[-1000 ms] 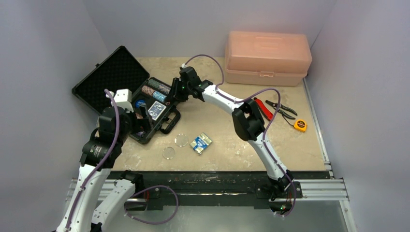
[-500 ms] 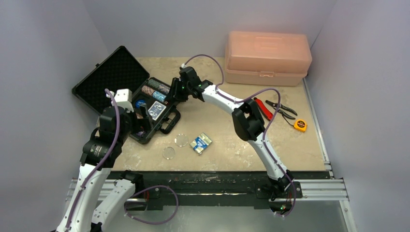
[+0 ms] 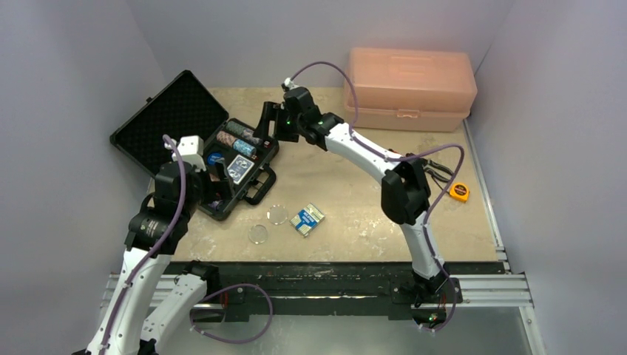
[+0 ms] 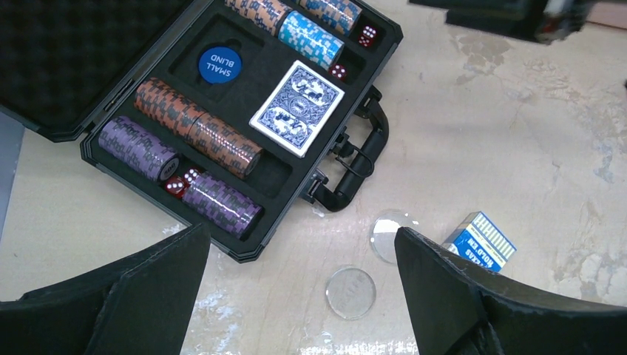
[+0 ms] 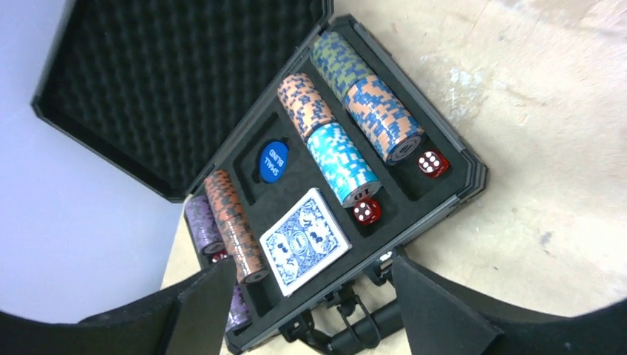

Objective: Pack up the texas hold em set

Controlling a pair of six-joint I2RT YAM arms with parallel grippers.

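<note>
Right gripper (image 3: 266,124) is hovering, jaws apart and empty, over the far edge of the case (image 3: 171,112); I am finding the small blue-and-white box (image 3: 307,219) lying beyond its handle (image 3: 260,186), toward me, long axis slanted.

The black hard briefcase (image 3: 168,118) lies open at the left of the table (image 3: 355,200), its foam-lined lid laid back flat and its handle (image 4: 362,159) facing the table's middle. Rows of striped poker chips (image 4: 198,132) in orange, purple, blue and green lie on edge in the foam slots, alongside a blue-backed card deck (image 4: 297,108), a blue "small blind" disc (image 4: 219,63) and tiny red dice (image 5: 366,211). Outside the case, near the handle, two clear discs (image 3: 277,214) lie flat beside a small blue-and-white box (image 3: 307,218)
</note>
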